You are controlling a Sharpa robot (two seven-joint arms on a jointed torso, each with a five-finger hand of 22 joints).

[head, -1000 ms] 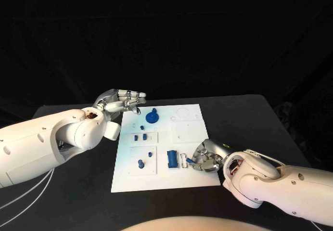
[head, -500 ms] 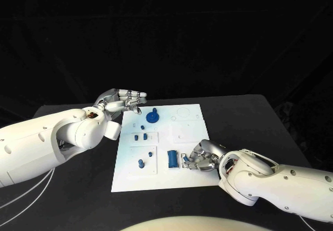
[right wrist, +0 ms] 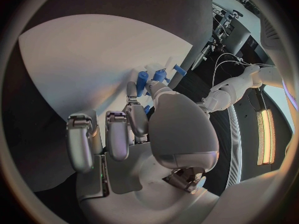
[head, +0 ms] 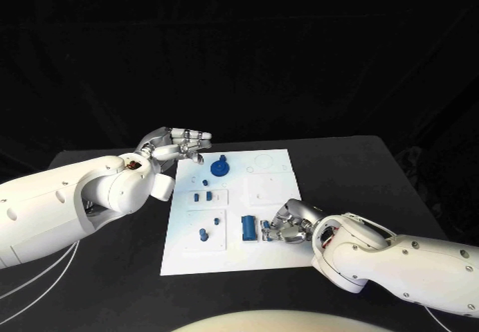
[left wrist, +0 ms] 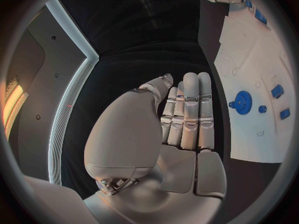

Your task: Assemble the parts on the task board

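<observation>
The white task board (head: 279, 190) lies in the middle of the black table. On it are a blue gear (head: 219, 167), a blue block (head: 248, 228) and small blue pegs (head: 203, 235). My right hand (head: 286, 225) is held over the board's near right part, just right of the block. Its thumb and one finger pinch a small blue part (head: 268, 227), which is over the board. In the right wrist view that part (right wrist: 147, 109) lies between the two fingertips, with other blue parts (right wrist: 159, 75) just beyond. My left hand (head: 181, 144) hovers by the board's far left corner, fingers straight, holding nothing.
Two small blue pieces (head: 203, 197) stand in a recessed square at the board's left middle. White recessed squares (head: 268, 188) and a ring outline (head: 264, 164) lie on the right half. Bare black table (head: 359, 180) surrounds the board.
My right hand has crept a little to the left across the board, toward the blue block, and its fingers have brought the small part to the white holder beside the block. The left hand has stayed still.
</observation>
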